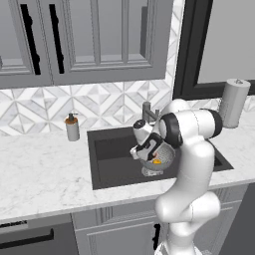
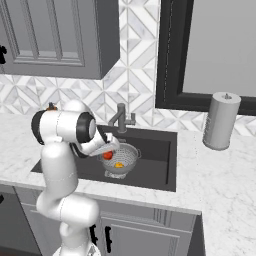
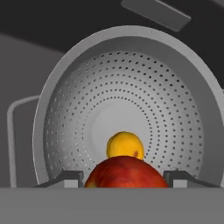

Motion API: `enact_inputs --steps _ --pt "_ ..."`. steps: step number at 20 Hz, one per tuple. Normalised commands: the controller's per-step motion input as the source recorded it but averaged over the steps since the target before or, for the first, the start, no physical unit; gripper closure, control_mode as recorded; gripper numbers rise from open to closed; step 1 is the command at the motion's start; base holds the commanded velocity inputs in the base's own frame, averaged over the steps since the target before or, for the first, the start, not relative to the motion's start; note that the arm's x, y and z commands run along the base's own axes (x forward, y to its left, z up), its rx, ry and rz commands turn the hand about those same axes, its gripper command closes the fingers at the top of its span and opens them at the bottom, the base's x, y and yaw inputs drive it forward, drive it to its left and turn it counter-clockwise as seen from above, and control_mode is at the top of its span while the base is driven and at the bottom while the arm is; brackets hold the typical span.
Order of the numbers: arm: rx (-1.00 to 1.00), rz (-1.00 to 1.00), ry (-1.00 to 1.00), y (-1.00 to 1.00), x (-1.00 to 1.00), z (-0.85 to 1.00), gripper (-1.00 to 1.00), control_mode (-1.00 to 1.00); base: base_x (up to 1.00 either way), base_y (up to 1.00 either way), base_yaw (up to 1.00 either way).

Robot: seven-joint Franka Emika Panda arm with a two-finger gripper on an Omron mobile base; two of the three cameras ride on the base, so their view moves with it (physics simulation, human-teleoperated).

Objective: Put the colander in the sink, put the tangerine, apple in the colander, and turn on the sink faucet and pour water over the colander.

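On the marble tabletop [image 1: 45, 169], the dark rectangular sink [image 2: 155, 162] holds the round perforated silver colander [image 3: 131, 78]. Inside it lies the small orange tangerine [image 3: 124, 145]. My tool [image 3: 124, 178] pinches the red apple [image 3: 124, 173] just above the colander's bowl.

Even, diffuse rendered light across both base views; no single strong source apparent. Marble counter [image 1: 40, 169] reads bright and nearly shadowless. The sink [image 1: 107, 154] is the darkest zone, its walls close to black with little detail. Soft shading on the white arm [image 2: 60, 165], no hard highlights. Base views are low-resolution and slightly soft; backsplash tile edges look jagged. Hand view: the colander [image 3: 175, 100] shows a bright gradient at its centre, darker toward the rim, perforations crisp. The apple [image 3: 124, 173] carries a mild sheen. No visible lens distortion or motion blur.
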Motion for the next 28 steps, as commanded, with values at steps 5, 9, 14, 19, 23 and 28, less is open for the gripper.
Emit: enact_inputs --steps 5,9,14,19,23,28 --pt "0.00 0.00 0.00 -0.11 0.13 -0.25 1.00 -1.00 0.00 0.00 0.00" --pt "0.00 0.00 0.00 -0.16 0.06 -0.21 1.00 -1.00 0.00 0.00 0.00" --pt "0.00 0.00 0.00 -0.14 0.10 -0.21 1.00 -1.00 0.00 0.00 0.00" --pt "0.00 0.00 0.00 -0.12 0.10 -0.16 1.00 -1.00 0.00 0.00 0.00" --pt "0.00 0.00 0.00 -0.19 -0.01 -0.13 -1.00 -1.00 0.00 0.00 0.00" --pt "0.01 0.00 0.00 -0.20 -0.12 -0.02 -1.00 -1.00 0.00 0.00 0.00"
